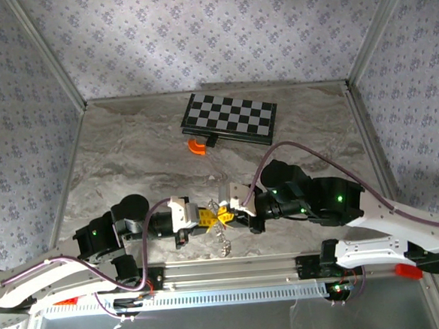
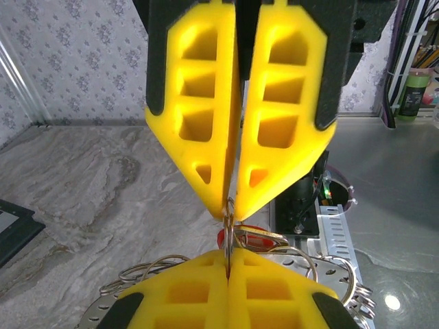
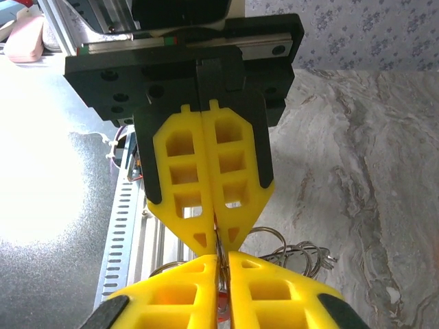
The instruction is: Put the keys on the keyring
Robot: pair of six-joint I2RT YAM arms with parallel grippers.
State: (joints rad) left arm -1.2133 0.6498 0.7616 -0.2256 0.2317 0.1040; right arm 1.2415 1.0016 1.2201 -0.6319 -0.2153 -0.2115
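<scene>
Starts at the left claw [image 2: 228, 259]: clamps fully shut, yellow pads [image 2: 185, 296] flat against each other, and nips the thin silver wire of the keyring [image 2: 228, 225] right at the tips. Points rightward, high above the grey marbled counter [image 1: 129, 163], nose to nose with the opposite claw.

Leaves an orange curved piece [image 1: 196, 146] far beyond those tips, flat on the counter and well apart from both claws. Sets it just beside the near edge of the black-and-white chessboard [image 1: 230, 118]; cannot tell whether touching.

Between the two claws: holds the keyring on edge, bridging the small gap from tip to tip. Lets the keys [image 1: 225, 243] dangle in a silver bunch just under the meeting tips; cannot tell from above whether the lowest ones reach the counter. In the left wrist view, fans loops and blades of that bunch out to either side beneath the left claw. Tucks the red-headed key [image 2: 252, 238] just right of the ring wire, close against the tips; cannot tell whether it is threaded on.

Ends at the right claw [image 3: 223, 264]: presses almost shut, with the same thin wire running between its tips. Faces leftward and meets the left claw tip to tip.
</scene>
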